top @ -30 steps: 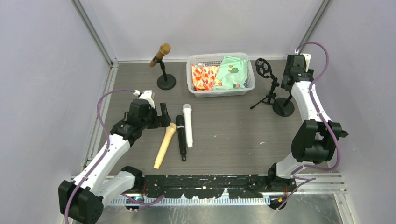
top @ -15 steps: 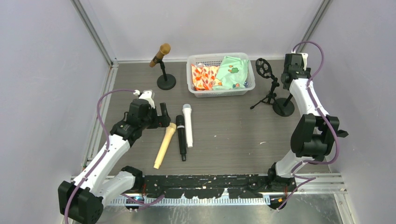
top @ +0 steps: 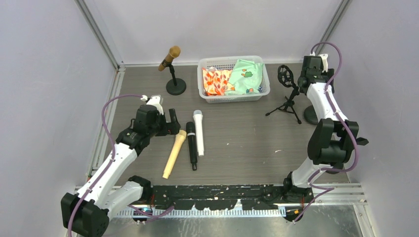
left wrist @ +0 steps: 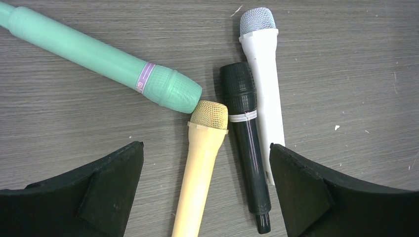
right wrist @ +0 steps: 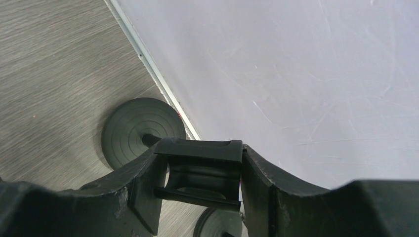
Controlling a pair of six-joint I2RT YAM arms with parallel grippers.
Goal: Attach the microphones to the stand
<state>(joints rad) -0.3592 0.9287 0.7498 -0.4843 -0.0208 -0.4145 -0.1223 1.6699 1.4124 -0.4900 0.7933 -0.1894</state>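
the pale yellow microphone point(left wrist: 200, 168), black microphone point(left wrist: 245, 143) and white microphone point(left wrist: 264, 89) are lying side by side on the table point(left wrist: 346, 59). the mint green microphone point(left wrist: 89, 49) is lying slantwise, its head just beside the yellow one's. the brown-gold microphone point(top: 170, 55) is sitting tilted in a stand point(top: 175, 88) at the back. the left gripper point(left wrist: 205, 146) is hovering over the four, spread wide and holding nothing. the right gripper point(right wrist: 200, 153) is clamping the black clip point(right wrist: 200, 173) of another stand, above a round base point(right wrist: 141, 131) by the wall.
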